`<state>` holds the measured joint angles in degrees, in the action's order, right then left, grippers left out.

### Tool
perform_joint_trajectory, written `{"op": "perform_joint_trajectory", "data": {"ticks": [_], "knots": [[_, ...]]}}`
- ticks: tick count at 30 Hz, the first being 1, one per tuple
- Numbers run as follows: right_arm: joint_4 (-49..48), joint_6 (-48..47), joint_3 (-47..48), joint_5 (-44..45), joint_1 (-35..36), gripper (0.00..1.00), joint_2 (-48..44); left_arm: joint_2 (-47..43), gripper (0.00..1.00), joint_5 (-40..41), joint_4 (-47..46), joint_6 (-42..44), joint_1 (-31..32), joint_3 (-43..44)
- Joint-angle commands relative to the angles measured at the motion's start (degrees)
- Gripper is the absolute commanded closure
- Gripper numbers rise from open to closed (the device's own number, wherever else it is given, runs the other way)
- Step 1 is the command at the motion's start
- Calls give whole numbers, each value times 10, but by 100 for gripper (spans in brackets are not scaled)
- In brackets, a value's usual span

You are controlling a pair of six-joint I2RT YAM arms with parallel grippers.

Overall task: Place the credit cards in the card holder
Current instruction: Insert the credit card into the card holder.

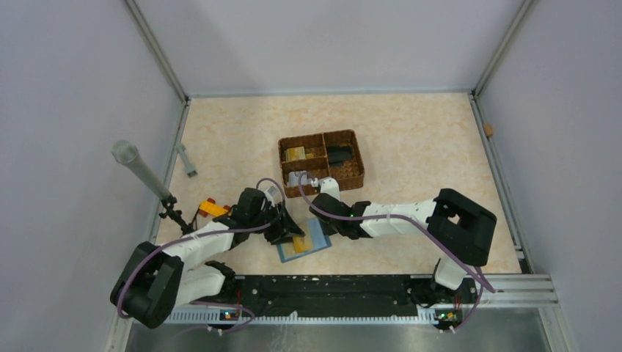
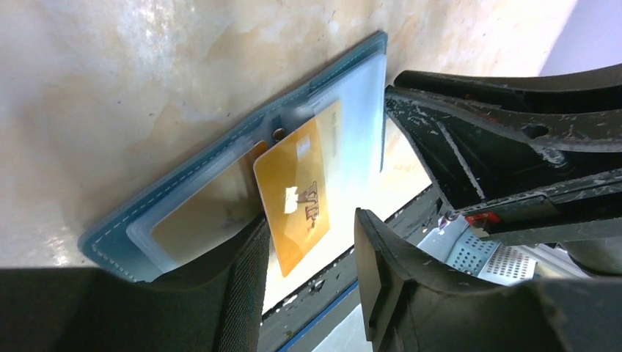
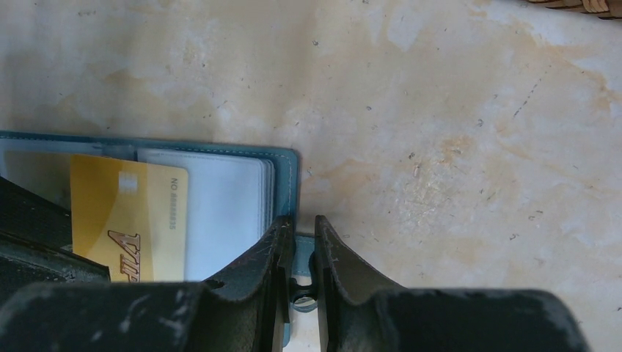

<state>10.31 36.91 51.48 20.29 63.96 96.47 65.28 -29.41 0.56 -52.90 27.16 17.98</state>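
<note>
The teal card holder (image 1: 320,236) lies open on the table in front of the arms, its clear sleeves up. A gold credit card (image 2: 295,199) stands slanted with its upper end tucked into a sleeve of the holder (image 2: 361,110). Another gold card (image 2: 196,218) lies flat inside a sleeve. My left gripper (image 2: 312,227) is open, with the slanted card between its fingers, close to the left finger (image 2: 242,286). My right gripper (image 3: 301,236) is shut on the holder's teal clasp tab (image 3: 300,249) at its edge (image 3: 286,158). The gold card also shows in the right wrist view (image 3: 125,216).
A brown wicker compartment basket (image 1: 355,150) with small items stands behind the holder. A yellow-and-red toy block (image 1: 213,209) lies left of my left gripper (image 1: 284,227). A grey microphone on a stand (image 1: 136,165) is at the left edge. My right gripper (image 1: 320,215) is at the holder's right edge.
</note>
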Motion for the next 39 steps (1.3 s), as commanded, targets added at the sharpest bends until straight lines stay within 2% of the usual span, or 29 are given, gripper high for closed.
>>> {"op": "perform_joint_trajectory", "data": {"ticks": [1,6,13,28,39], "knots": [[9,5,12,14,7,100,1,-12,49,27,106,48,2,32],[8,5,9,15,7,100,-2,-32,42,34,138,50,2,33],[1,4,5,12,8,100,-1,-14,45,4,61,10,6,5],[-4,13,-3,6,8,100,-8,58,50,23,-97,-56,51,22],[17,19,-4,18,7,100,-27,90,50,46,-127,-60,87,65]]}}
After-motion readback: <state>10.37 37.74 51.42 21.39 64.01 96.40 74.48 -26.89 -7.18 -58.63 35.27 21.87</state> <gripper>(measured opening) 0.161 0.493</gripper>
